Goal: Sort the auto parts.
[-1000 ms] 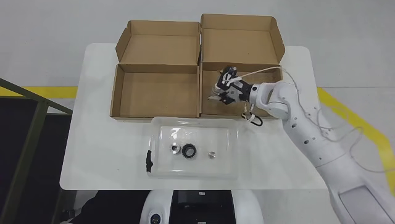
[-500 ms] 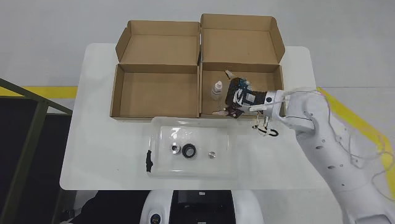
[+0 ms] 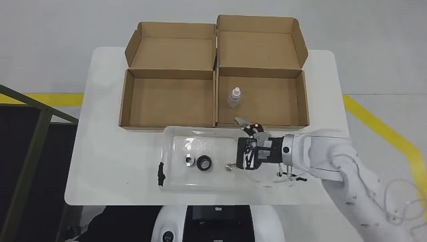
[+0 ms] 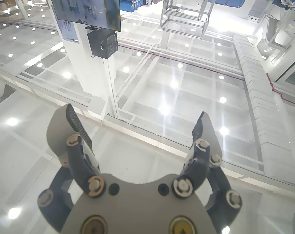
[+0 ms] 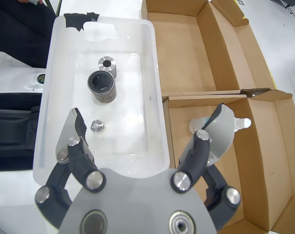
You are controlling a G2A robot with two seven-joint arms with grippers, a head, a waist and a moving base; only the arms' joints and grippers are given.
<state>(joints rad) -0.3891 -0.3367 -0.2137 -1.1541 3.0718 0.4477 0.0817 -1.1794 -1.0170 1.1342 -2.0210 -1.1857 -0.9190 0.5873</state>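
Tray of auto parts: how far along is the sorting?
Done: one white bottle sits in a cardboard box. In hand: nothing; the right gripper hangs over the tray, jaws open. Left: a bearing sleeve, a slotted cylinder and a small cap in the tray.

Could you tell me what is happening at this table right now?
The robot is sorting auto parts. Its right end effector hangs open over the clear bin, close to a small metal knob; a dark bearing and a slotted cylinder stand in the bin too. A white bottle sits in one cardboard box. The left end effector is open, pointing upward.
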